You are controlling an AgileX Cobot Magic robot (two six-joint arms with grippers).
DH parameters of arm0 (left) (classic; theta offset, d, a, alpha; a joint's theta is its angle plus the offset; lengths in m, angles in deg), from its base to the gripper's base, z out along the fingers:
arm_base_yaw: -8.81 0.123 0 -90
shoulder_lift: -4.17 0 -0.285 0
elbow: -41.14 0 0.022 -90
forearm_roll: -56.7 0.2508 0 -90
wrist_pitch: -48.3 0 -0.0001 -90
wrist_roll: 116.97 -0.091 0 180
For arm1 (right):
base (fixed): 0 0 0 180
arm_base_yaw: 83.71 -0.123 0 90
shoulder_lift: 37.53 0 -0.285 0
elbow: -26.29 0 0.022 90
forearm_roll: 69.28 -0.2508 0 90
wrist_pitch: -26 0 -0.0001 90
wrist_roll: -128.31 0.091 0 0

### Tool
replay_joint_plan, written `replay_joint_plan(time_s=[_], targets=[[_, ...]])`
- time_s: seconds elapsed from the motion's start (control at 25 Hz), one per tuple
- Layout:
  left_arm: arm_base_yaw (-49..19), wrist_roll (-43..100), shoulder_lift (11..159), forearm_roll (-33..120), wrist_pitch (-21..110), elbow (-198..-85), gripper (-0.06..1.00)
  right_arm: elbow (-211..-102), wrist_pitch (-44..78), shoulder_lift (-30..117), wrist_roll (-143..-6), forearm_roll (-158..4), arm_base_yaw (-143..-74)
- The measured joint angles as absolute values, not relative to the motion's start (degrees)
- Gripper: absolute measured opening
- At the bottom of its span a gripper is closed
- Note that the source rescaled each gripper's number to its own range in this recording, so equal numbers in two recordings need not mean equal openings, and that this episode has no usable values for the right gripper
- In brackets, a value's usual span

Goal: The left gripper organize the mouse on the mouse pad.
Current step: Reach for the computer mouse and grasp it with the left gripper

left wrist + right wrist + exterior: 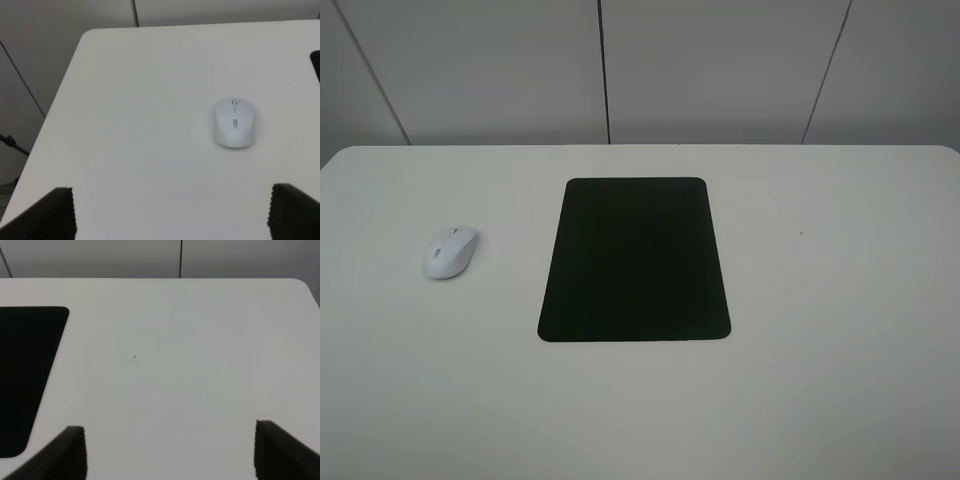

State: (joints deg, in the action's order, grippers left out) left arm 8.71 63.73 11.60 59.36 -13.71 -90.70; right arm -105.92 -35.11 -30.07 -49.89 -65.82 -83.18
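A small white mouse (450, 251) lies on the white table (820, 400), left of the black mouse pad (635, 260) and apart from it. The pad is bare. Neither arm shows in the exterior high view. In the left wrist view the mouse (234, 122) sits ahead of my left gripper (172, 210), whose two dark fingertips (50, 212) stand wide apart with nothing between them. A corner of the pad (316, 62) shows at that view's edge. My right gripper (170, 450) is open too, over bare table beside the pad (25, 375).
The table's far edge meets a grey panelled wall (610, 70). Its left edge and rounded corner (87, 35) show in the left wrist view, with a drop to the floor beyond. A tiny dark speck (801, 234) marks the table right of the pad.
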Motion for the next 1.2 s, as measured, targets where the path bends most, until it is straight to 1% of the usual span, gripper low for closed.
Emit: replay_joint_plan(time_s=[1.2], targets=[[8.71,63.73,11.60,59.36,-13.71,-90.70,1.00,-105.92,-35.11,-30.07,-49.89,-65.76,-83.18]])
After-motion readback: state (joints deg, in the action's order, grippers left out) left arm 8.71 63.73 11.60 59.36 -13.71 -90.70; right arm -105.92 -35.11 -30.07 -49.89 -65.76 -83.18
